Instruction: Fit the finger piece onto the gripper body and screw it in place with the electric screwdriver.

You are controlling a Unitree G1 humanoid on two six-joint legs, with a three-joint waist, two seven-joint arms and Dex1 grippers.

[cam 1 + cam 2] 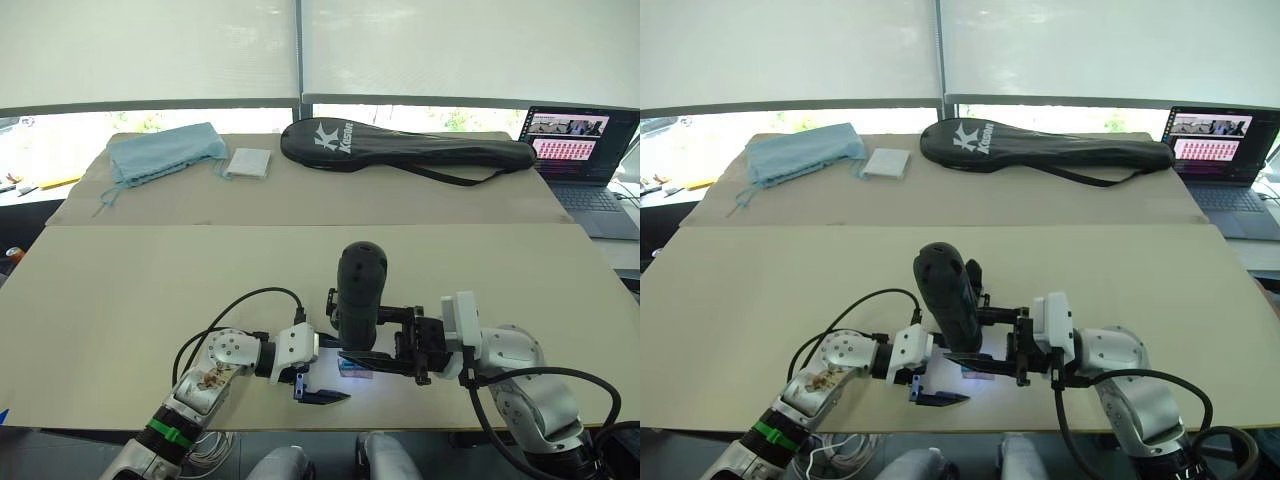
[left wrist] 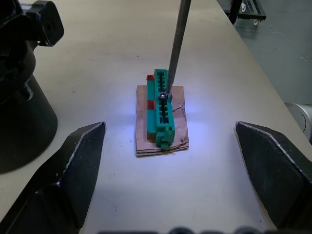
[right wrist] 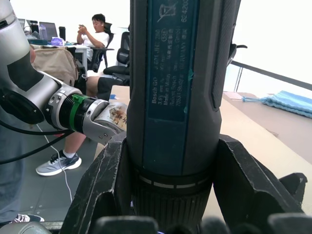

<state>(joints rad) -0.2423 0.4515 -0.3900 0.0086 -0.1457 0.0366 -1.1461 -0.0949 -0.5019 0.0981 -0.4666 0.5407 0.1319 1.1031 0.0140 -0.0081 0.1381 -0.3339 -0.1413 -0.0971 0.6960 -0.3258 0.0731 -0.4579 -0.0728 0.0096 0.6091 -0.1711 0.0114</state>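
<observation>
The electric screwdriver [image 1: 361,290] stands upright near the table's front edge, with my right gripper [image 1: 366,338] shut around its lower barrel [image 3: 178,97]. Its thin metal bit [image 2: 175,44] comes down onto a small green-and-brown box [image 2: 161,117], tip touching the green top. My left gripper [image 1: 318,386] sits low just left of that box, fingers [image 2: 73,165] spread wide open on either side of it and holding nothing. The gripper body [image 2: 22,97], black with a round base, stands close behind the screwdriver [image 1: 974,276]. The finger piece is hidden.
A black racket bag [image 1: 400,150], a blue cloth [image 1: 165,152] and a white pad [image 1: 248,162] lie along the far table. A laptop [image 1: 580,150] sits at the far right. People sit at desks [image 3: 95,36] beyond the table.
</observation>
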